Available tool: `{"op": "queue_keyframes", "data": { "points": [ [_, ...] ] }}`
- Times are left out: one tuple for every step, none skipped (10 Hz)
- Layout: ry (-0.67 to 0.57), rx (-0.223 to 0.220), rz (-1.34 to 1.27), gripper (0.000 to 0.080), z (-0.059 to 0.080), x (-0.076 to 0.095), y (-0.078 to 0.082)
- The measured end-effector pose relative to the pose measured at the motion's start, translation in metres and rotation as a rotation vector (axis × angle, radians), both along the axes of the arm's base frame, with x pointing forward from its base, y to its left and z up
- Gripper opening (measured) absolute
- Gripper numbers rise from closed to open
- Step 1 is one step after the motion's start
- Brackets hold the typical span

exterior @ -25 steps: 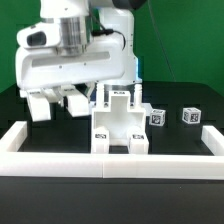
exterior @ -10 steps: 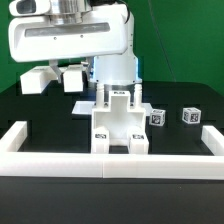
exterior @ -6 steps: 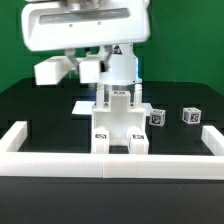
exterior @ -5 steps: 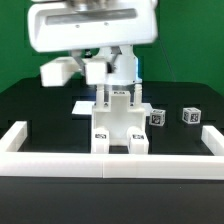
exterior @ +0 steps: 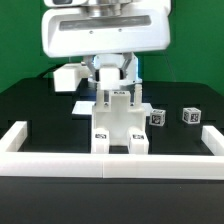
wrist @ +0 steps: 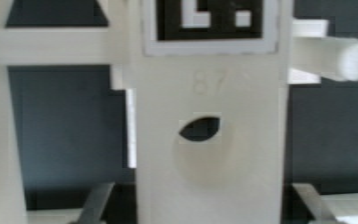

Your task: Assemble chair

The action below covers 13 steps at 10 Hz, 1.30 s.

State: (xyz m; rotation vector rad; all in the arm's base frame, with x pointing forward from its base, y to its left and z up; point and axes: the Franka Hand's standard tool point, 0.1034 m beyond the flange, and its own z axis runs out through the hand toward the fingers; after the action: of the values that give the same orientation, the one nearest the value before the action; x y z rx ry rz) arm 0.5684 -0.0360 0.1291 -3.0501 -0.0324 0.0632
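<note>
Your gripper point(exterior: 88, 72) hangs clenched on a white chair part point(wrist: 202, 120) (tag and round hole fill the wrist view). Just below it, the partly built chair point(exterior: 120, 125) stands against the border rail point(exterior: 110, 161).

Low white border rail point(exterior: 110, 166) along the frame's lower edge; black tabletop point(exterior: 185, 95); green backdrop point(exterior: 195, 40) in the upper right.
</note>
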Motion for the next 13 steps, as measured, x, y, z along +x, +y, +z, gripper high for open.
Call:
{"op": "queue_keyframes", "data": {
  "points": [
    [0.002, 0.0, 0.015, 0.029, 0.003, 0.005, 0.009],
    [0.0, -0.006, 0.034, 0.029, 0.005, 0.01, 0.02],
    [-0.001, -0.007, 0.05, 0.029, 0.004, 0.013, 0.029],
    [0.001, -0.005, 0.05, 0.029, 0.003, 0.012, 0.028],
    [0.001, -0.005, 0.049, 0.029, 0.002, 0.012, 0.027],
    [0.001, -0.005, 0.049, 0.029, 0.002, 0.012, 0.028],
    [0.002, -0.005, 0.046, 0.029, 0.001, 0.012, 0.027],
    [0.008, -0.006, 0.031, 0.029, 0.0, 0.008, 0.027],
    [0.011, -0.006, 0.019, 0.029, -0.001, 0.007, 0.026],
    [0.011, -0.006, 0.02, 0.029, -0.001, 0.007, 0.026],
    [0.012, -0.006, 0.02, 0.029, -0.002, 0.007, 0.026],
    [0.012, -0.006, 0.02, 0.029, -0.002, 0.007, 0.026],
    [0.015, -0.008, -0.003, 0.029, -0.002, 0.007, 0.026]
  ]
}}
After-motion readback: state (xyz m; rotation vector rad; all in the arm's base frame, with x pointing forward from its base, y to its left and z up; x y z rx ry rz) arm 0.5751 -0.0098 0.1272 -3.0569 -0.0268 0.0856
